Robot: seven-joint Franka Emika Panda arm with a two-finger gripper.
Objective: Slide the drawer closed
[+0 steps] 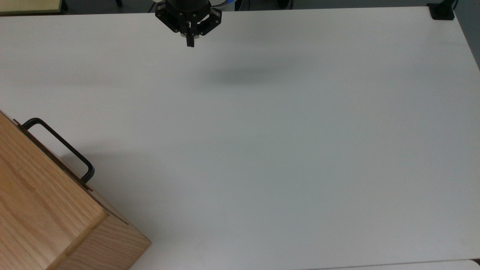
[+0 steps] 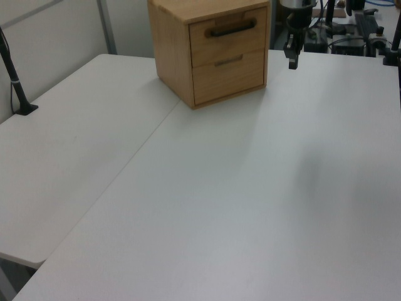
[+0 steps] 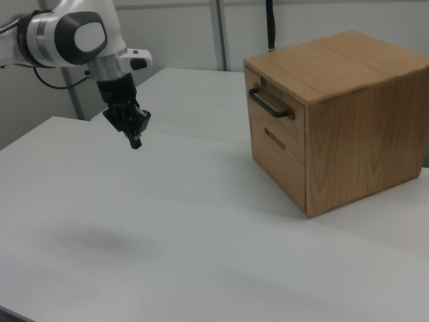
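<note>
Top view: we are seeing the gripper [image 1: 190, 42] hanging at the far table [image 1: 285, 142] edge, fingers pressed together on nothing, well apart from the drawer [image 1: 52, 155] at near left.

Left view: the drawer front is sitting flush in the cabinet [image 2: 172, 50], its handle [image 2: 233, 28] untouched.

Right view: we are judging the drawer closed, with nothing left to push.

White rounded arm [image 3: 60, 30] w/ grey joint cap, silver band, black pincer [image 3: 136, 143], dark cable.
</note>
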